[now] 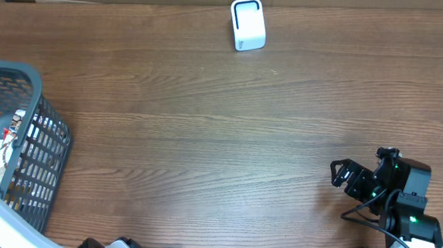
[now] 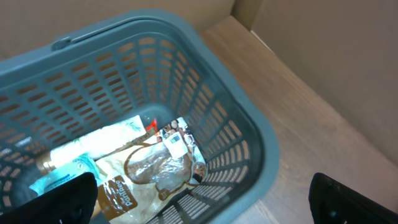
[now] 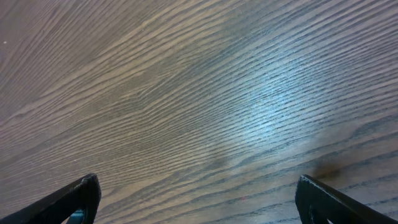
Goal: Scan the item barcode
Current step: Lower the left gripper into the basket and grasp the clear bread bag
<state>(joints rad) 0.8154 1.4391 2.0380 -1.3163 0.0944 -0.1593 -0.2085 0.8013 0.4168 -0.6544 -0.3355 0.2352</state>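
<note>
Item, a brown pouch (image 2: 155,169) w/ white sticker, lies in the grey basket (image 2: 249,124) at table's left edge; we can't read its print. White scanner (image 1: 248,24) stands at far edge. Left gripper (image 2: 205,202) spread wide above basket, right gripper (image 3: 205,202) wide over table (image 3: 186,93), both empty.

The right arm (image 1: 400,202) sits folded near the front right corner of the worktop (image 1: 205,138). The right hand (image 1: 339,174) points toward the left edge. Its two fingers (image 3: 74,196) stand wide apart, with nothing between them. The left hand (image 2: 199,202) is spread just as wide and is also empty, angled downward at the left edge.
</note>
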